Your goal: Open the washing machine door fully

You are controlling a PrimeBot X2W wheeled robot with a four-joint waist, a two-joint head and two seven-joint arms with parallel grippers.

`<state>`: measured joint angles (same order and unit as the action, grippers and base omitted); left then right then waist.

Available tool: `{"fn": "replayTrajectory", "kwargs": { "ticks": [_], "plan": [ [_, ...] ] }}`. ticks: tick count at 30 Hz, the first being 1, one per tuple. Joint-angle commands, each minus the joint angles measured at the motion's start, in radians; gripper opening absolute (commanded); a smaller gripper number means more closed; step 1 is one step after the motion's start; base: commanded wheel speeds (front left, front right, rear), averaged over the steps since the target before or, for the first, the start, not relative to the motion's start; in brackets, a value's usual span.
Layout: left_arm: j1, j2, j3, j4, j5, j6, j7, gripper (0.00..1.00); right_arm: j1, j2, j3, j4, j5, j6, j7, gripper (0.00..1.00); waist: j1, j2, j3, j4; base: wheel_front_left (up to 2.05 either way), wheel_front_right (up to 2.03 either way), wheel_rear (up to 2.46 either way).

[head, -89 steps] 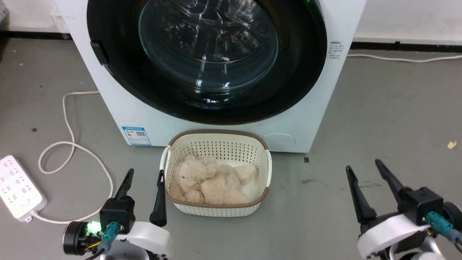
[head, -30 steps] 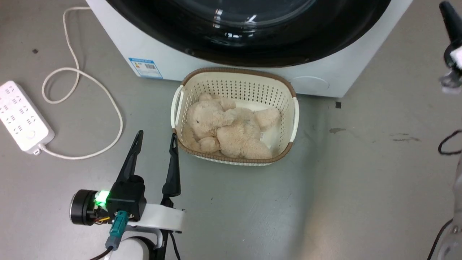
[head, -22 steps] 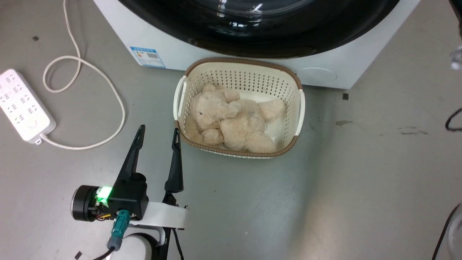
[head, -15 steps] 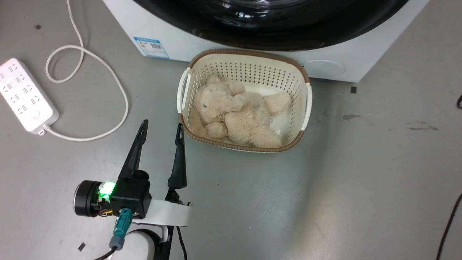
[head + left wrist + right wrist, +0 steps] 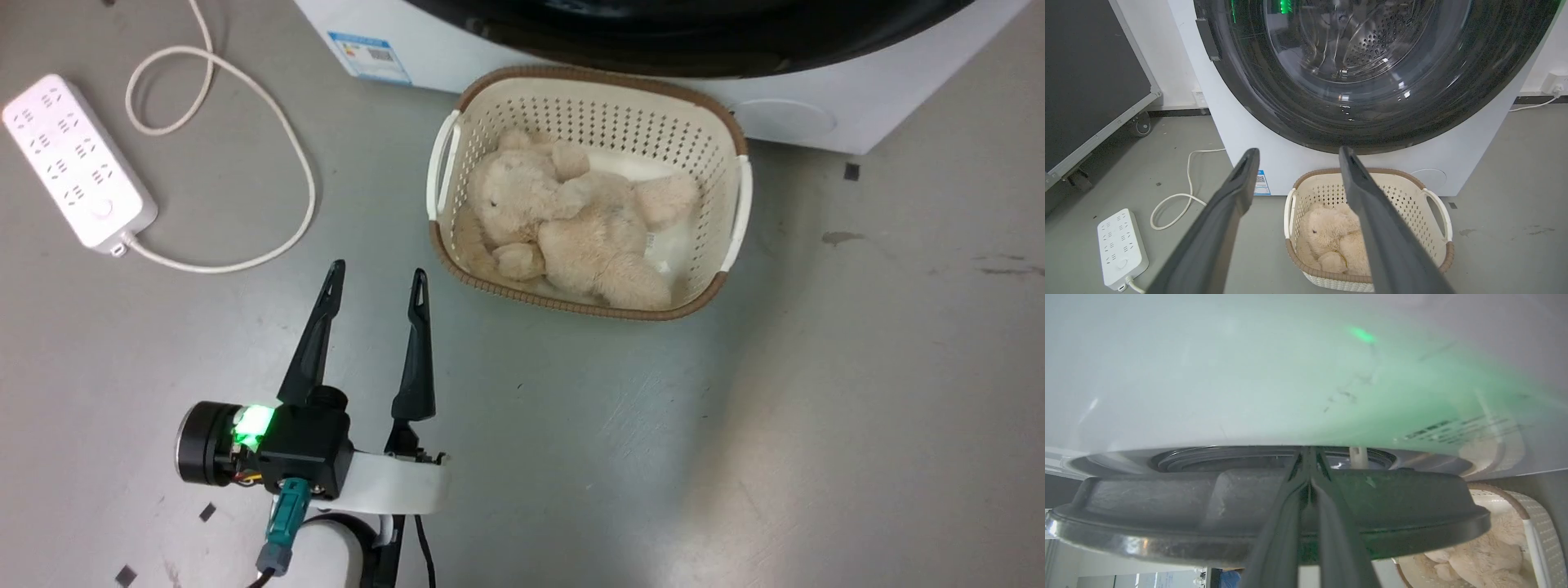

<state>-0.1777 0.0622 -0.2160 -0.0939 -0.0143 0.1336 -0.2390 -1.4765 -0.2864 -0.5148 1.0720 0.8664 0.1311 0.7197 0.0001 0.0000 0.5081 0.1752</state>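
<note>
While the clenched right end effector (image 5: 1308, 457) points mid-frame into the gap between door (image 5: 1167, 506) and washing machine (image 5: 1208, 375), a steady outward pull following the door's arc seems best; the left end effector (image 5: 377, 271), lower left, hangs released.

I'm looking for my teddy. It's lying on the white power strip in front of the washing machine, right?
Not on the power strip. The teddy is lying in the cream basket in front of the washing machine, as the head view shows.
</note>
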Motion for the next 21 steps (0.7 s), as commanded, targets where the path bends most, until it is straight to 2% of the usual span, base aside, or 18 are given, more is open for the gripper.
{"fn": "replayTrajectory", "kwargs": {
  "ticks": [1, 6, 9, 15, 21],
  "plan": [
    [-0.017, 0.0, -0.006, -0.007, -0.008, 0.007, -0.011, 1.0, -0.046, -0.01, -0.015, 0.028, 0.024, 0.0, 0.011, 0.0, -0.0001, 0.0, 0.012, 0.009, 0.0, 0.0, 0.0],
    [-0.027, -0.001, -0.016, -0.009, -0.009, 0.016, -0.021, 1.0, -0.086, -0.018, -0.035, 0.108, 0.052, 0.0, 0.085, 0.0, -0.0001, 0.0, 0.026, 0.021, 0.0, 0.0, 0.0],
    [-0.024, -0.002, -0.016, -0.004, -0.009, 0.019, -0.023, 1.0, -0.055, -0.013, -0.027, 0.125, 0.049, 0.0, 0.124, 0.0, -0.0001, 0.0, 0.007, 0.019, 0.0, 0.0, 0.0],
    [-0.008, -0.001, -0.008, 0.007, -0.009, 0.018, -0.023, 1.0, 0.079, 0.015, -0.011, 0.096, 0.044, 0.0, 0.162, 0.0, -0.0001, 0.0, -0.068, 0.004, 0.0, 0.0, 0.0],
    [0.025, 0.001, -0.003, 0.023, -0.012, 0.012, -0.023, 1.0, 0.23, 0.074, 0.014, 0.028, 0.043, 0.0, 0.215, 0.0, -0.0001, 0.0, -0.157, -0.02, 0.0, 0.0, 0.0]
  ]
}}
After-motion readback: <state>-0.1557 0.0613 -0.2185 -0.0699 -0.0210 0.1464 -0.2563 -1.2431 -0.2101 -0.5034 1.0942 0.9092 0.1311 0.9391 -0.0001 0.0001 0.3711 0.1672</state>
